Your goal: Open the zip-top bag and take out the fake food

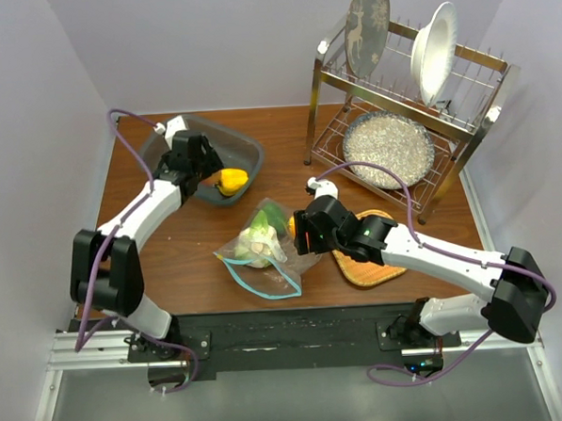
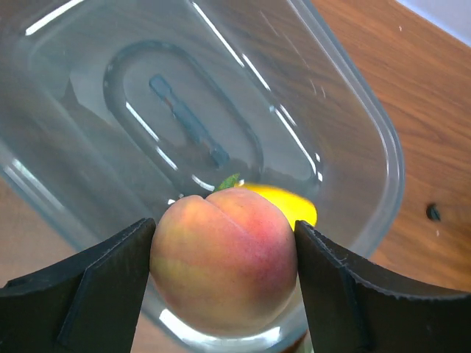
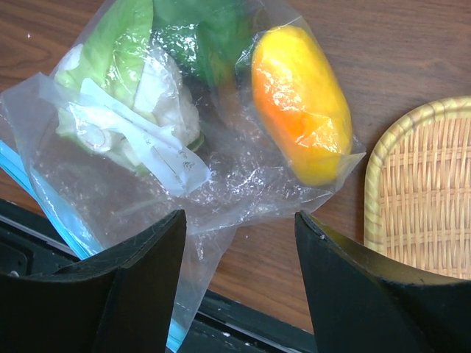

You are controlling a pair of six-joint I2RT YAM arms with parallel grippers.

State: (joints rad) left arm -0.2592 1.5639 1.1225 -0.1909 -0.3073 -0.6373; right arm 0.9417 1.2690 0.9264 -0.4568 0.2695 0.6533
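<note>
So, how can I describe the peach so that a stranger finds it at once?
Find the grey bin at the back left of the table; the left gripper is above it. The peach sits between its fingers, round and orange-pink, unlike the yellow pepper lying in the bin.

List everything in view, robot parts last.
tub: 1, grey, far left
yellow pepper: 1, yellow, in tub
peach: 1, orange-pink, between left jaws over tub
zip-top bag: 1, clear, blue zip, centre
cauliflower: 1, white-green, inside bag
green piece: 1, green, inside bag
orange piece: 1, orange-yellow, inside bag
woven mat: 1, tan, right of bag
dish rack: 1, metal, far right
patterned plate: 1, grey, upright atop rack
white dish: 1, white, upright atop rack
speckled plate: 1, grey-white, rack's lower shelf
left gripper: 1, black, opening around peach
right gripper: 1, black, jaws open over bag
</note>
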